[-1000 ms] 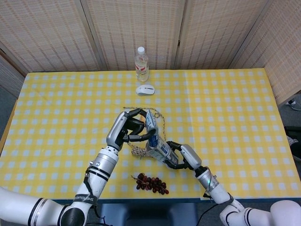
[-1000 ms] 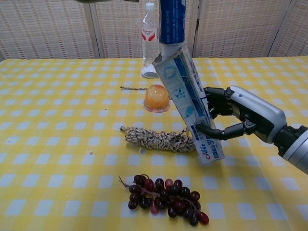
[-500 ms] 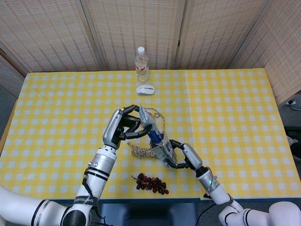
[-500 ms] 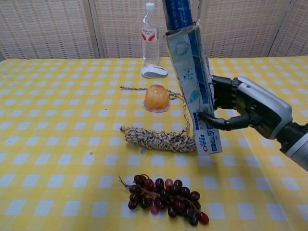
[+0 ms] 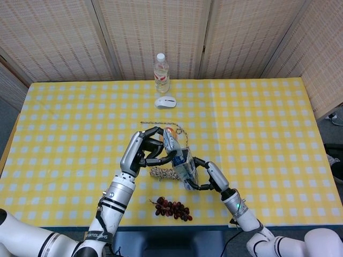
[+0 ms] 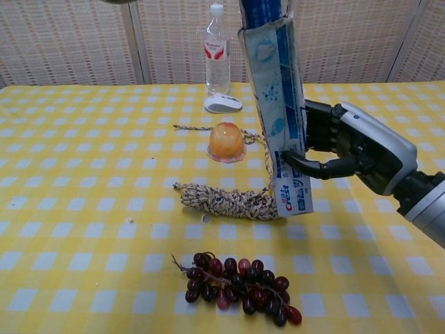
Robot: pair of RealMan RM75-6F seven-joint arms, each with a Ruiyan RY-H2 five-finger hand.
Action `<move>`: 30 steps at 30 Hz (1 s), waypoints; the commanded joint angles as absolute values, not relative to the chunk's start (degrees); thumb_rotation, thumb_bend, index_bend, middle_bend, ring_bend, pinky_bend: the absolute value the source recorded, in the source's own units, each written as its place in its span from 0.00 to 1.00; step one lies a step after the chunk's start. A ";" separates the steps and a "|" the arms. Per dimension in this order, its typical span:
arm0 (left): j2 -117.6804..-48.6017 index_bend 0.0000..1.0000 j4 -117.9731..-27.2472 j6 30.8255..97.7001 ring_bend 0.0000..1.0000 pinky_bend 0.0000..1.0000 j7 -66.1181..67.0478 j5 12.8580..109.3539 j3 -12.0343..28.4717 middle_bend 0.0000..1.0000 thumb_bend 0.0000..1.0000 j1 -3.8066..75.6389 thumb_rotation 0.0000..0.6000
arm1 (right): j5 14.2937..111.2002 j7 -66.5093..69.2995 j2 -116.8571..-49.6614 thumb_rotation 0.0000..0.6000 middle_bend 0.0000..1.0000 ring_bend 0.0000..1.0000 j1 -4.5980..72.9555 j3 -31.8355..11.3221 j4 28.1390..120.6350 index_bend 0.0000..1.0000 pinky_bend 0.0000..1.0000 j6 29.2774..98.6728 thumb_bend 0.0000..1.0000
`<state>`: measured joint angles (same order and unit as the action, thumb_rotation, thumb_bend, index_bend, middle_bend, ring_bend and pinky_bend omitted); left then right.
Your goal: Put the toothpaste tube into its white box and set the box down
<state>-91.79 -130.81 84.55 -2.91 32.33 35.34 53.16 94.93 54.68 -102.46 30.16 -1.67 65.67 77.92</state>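
Observation:
The white box point(image 6: 281, 118) with blue print stands nearly upright above the table, its open end up. My right hand point(image 6: 354, 149) grips its lower half from the right. The blue toothpaste tube point(image 6: 263, 12) sticks out of the box's top and runs past the frame's upper edge. In the head view my left hand point(image 5: 144, 152) holds the tube's upper end point(image 5: 170, 142), just left of the box point(image 5: 185, 166). My right hand point(image 5: 209, 176) shows lower right of the box there. How deep the tube sits inside the box is hidden.
A coiled rope point(image 6: 226, 200) lies just left of the box's bottom end, with an orange jelly cup point(image 6: 227, 142) behind it. Grapes point(image 6: 236, 282) lie near the front edge. A water bottle point(image 6: 216, 49) and a white mouse point(image 6: 222, 103) stand at the back.
The box has swung from a lean to nearly upright and risen over the tube, so less of the tube shows above it. Both hands shifted slightly with it.

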 commanded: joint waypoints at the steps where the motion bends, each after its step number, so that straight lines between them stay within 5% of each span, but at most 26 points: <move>1: -92.61 0.80 -130.64 84.51 1.00 1.00 -2.21 32.70 34.26 1.00 0.74 53.04 1.00 | 95.29 54.38 -102.12 1.00 0.36 0.41 30.37 -1.81 66.65 0.39 0.47 78.30 0.41; 4: -93.55 0.79 -129.87 84.65 1.00 1.00 -1.88 33.01 33.57 1.00 0.74 52.70 1.00 | 95.37 53.61 -101.57 1.00 0.36 0.41 30.43 -1.82 67.94 0.39 0.47 78.38 0.41; 6: -93.69 0.71 -129.50 83.97 1.00 1.00 -1.37 33.14 33.18 1.00 0.63 52.56 1.00 | 95.22 53.22 -101.30 1.00 0.36 0.41 30.44 -1.81 68.43 0.39 0.47 78.22 0.41; 9: -92.51 0.32 -129.59 80.96 1.00 1.00 -1.31 33.62 32.66 1.00 0.27 52.03 1.00 | 95.00 53.06 -100.95 1.00 0.36 0.41 30.47 -1.80 68.81 0.39 0.47 77.96 0.41; 13: -91.33 0.07 -129.53 77.98 1.00 1.00 -2.11 33.91 32.71 1.00 0.18 51.25 1.00 | 94.89 52.81 -100.76 1.00 0.36 0.41 30.43 -1.76 68.97 0.39 0.47 77.94 0.41; 16: -90.75 0.00 -129.47 76.48 1.00 1.00 -2.67 34.66 32.66 1.00 0.15 50.77 1.00 | 94.90 52.65 -100.68 1.00 0.36 0.41 30.40 -1.63 69.00 0.39 0.47 77.89 0.41; 26: -89.37 0.00 -129.41 74.93 0.95 1.00 -2.73 37.86 31.83 0.99 0.13 49.51 1.00 | 95.07 52.67 -100.16 1.00 0.36 0.41 30.22 -1.38 69.20 0.39 0.47 78.25 0.41; 30: -88.23 0.01 -128.89 75.99 0.73 0.93 0.40 43.30 29.13 0.76 0.14 48.74 1.00 | 95.54 51.45 -99.15 1.00 0.36 0.41 30.21 -1.08 69.48 0.39 0.47 78.39 0.41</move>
<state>-88.99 -129.25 75.32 -1.39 40.44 30.78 49.30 95.34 51.96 -99.52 30.20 -1.20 69.38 78.33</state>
